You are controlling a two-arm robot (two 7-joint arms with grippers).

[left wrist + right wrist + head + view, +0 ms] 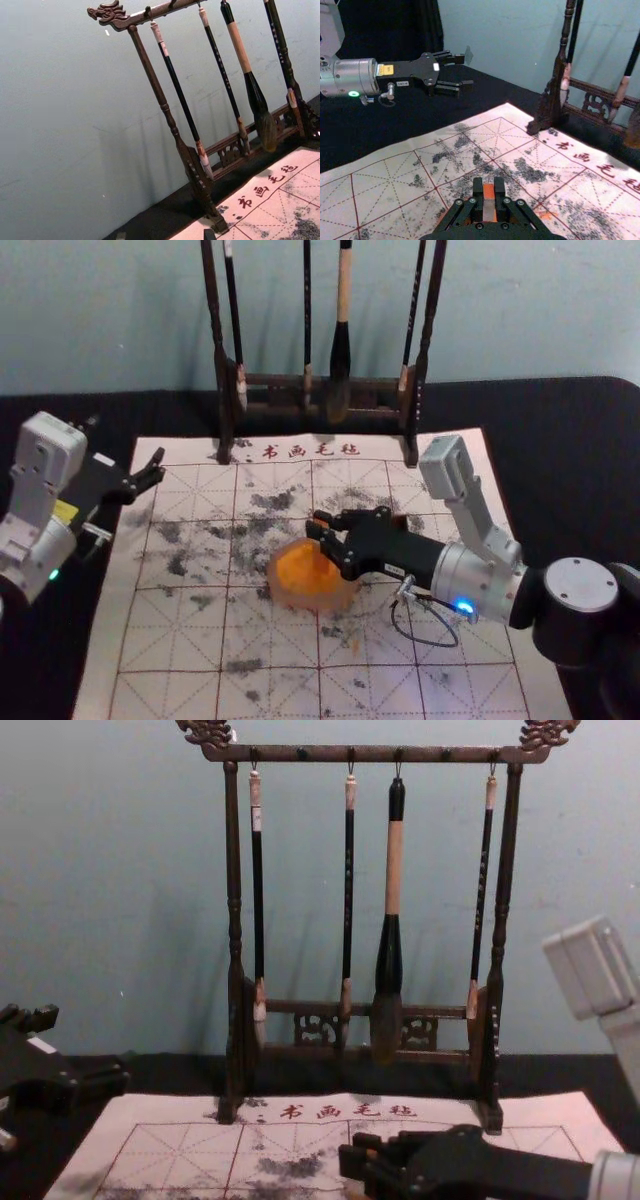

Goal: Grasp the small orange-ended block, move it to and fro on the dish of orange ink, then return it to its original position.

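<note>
My right gripper (pixel 318 528) is over the dish (pixel 332 599) of orange ink (pixel 298 568), reaching in from the right. In the right wrist view that gripper (pixel 489 189) is shut on the small block (pixel 489 204), which has orange ends and a pale middle. The gripper partly hides the block in the head view, and I cannot tell if its lower end touches the ink. My left gripper (pixel 150 472) stays parked, open and holding nothing, off the mat's left edge; its fingertips (pixel 209 234) show low in the left wrist view.
A dark wooden rack (pixel 235 920) with several hanging brushes stands at the mat's far edge. The white gridded mat (pixel 170 640) carries grey ink smudges. Just behind the right gripper's body a small brownish thing (pixel 400 523) partly shows. A pale wall rises behind the rack.
</note>
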